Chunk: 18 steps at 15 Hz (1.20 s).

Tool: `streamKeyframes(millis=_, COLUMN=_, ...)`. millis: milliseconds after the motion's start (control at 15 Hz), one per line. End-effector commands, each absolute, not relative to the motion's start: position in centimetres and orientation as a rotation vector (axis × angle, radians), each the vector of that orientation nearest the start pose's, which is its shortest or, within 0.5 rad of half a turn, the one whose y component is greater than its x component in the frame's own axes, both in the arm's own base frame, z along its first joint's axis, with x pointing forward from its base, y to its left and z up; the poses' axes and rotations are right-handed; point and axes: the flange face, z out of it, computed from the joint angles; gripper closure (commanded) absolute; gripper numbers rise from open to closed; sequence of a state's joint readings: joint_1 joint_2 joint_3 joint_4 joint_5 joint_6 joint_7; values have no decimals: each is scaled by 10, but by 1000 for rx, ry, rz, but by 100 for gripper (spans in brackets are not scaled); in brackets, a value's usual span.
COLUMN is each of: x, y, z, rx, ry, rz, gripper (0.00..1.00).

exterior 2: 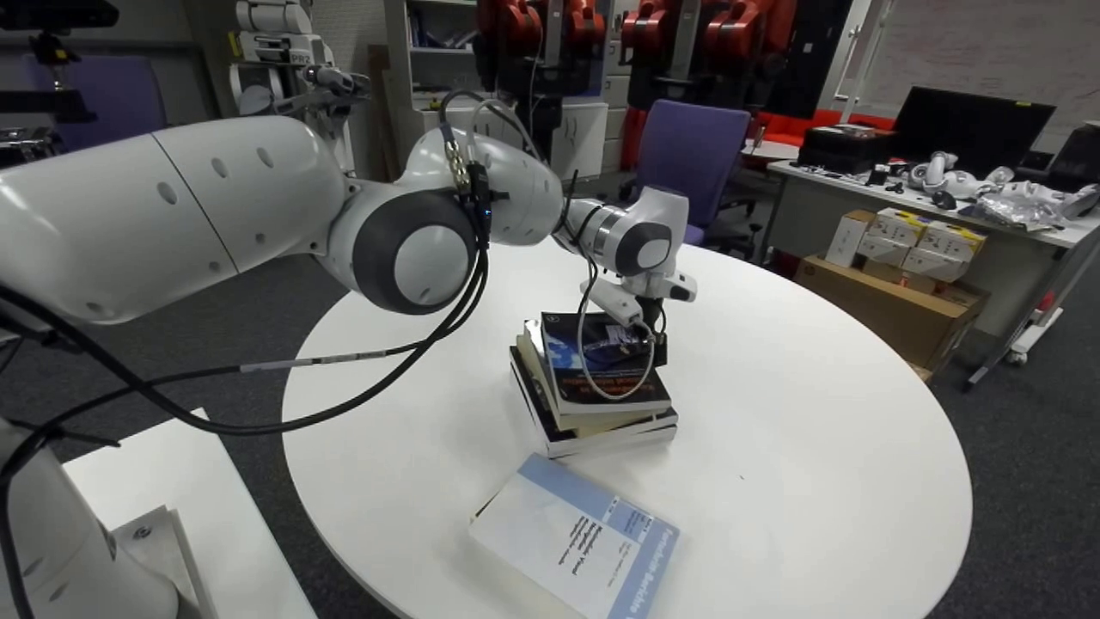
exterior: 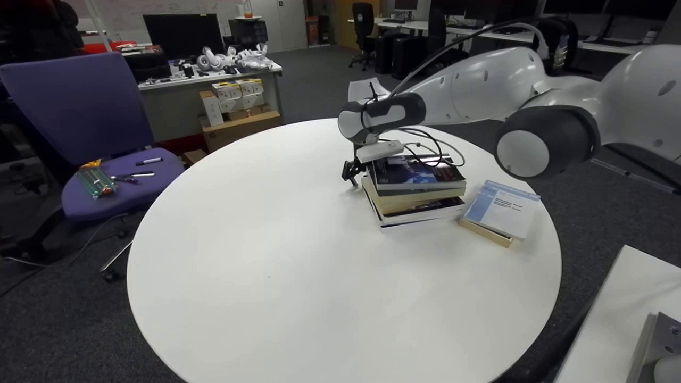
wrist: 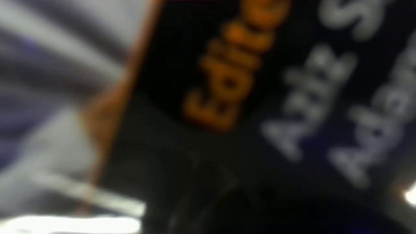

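The dark book [wrist: 266, 97] looms nearest, blurred in the wrist view, presumably from sheer closeness. In an exterior view it crowns a stack of books [exterior: 417, 201], between one and two o'clock on the round worktop [exterior: 239, 255], where the broader bottom book [exterior 2: 593, 437] seems to steady the rest. The hand [exterior: 352, 173] hangs at the stack's ten o'clock side, presumably because the arm [exterior: 473, 88] stretches above the books from three; from where I stand, I cannot tell whether the jaws are apart or together. A blue-and-white book [exterior: 503, 210] lies separately towards four o'clock, resting on another book [exterior: 485, 233].
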<state>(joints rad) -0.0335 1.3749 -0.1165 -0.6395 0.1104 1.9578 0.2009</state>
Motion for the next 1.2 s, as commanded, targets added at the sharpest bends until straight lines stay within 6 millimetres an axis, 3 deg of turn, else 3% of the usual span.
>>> streamKeyframes(millis=0, x=773, y=-32, z=94, rx=-3122, ry=341, rz=186, gripper=0)
streamKeyframes(millis=267, x=762, y=-17, z=91, rx=-3138, ry=291, rz=210, gripper=0)
streamKeyframes(millis=467, x=756, y=-16, z=89, rx=-3155, ry=321, rz=170, gripper=0)
streamKeyframes(millis=867, x=770, y=-55, z=131, rx=-3146, ry=567, rz=-133, gripper=0)
streamKeyframes(millis=1133, x=767, y=-79, z=149, rx=-3149, ry=681, rz=-182, gripper=0)
